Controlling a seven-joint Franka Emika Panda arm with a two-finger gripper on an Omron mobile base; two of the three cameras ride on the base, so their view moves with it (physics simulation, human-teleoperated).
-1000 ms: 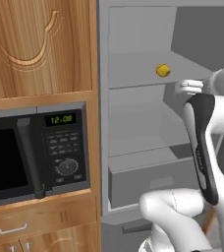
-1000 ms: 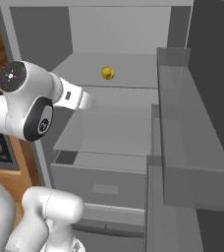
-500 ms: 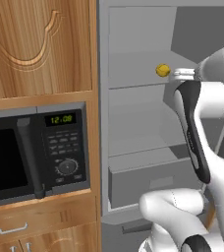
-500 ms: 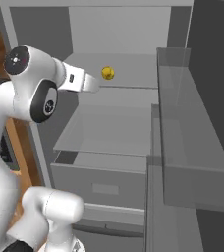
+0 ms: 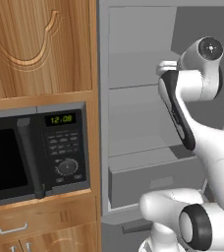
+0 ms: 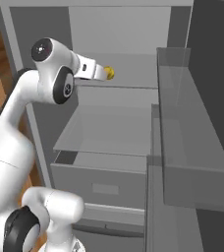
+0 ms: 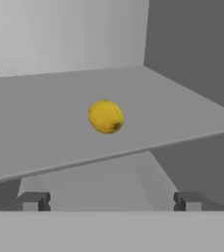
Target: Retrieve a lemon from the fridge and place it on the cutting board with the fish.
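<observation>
Presently: lemon [image 7: 105, 116] on upper fridge [image 6: 133, 44] shelf, gripper [image 7: 109, 201] spread wide and empty just before it.
Judged best: advance level, centre the fruit between the fingertips [image 7: 34, 201], close gently lest it roll. Shelf [image 7: 50, 133] pale grey, smooth, bare; microwave [image 5: 35, 152] in wooden cabinetry alongside.

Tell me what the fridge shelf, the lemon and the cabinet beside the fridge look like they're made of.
Shelf: smooth matte grey, likely plastic.
Lemon: bright yellow, slightly glossy fruit skin with a dark stem spot.
Cabinet: warm brown wood, with visible grain and a carved curve.
</observation>
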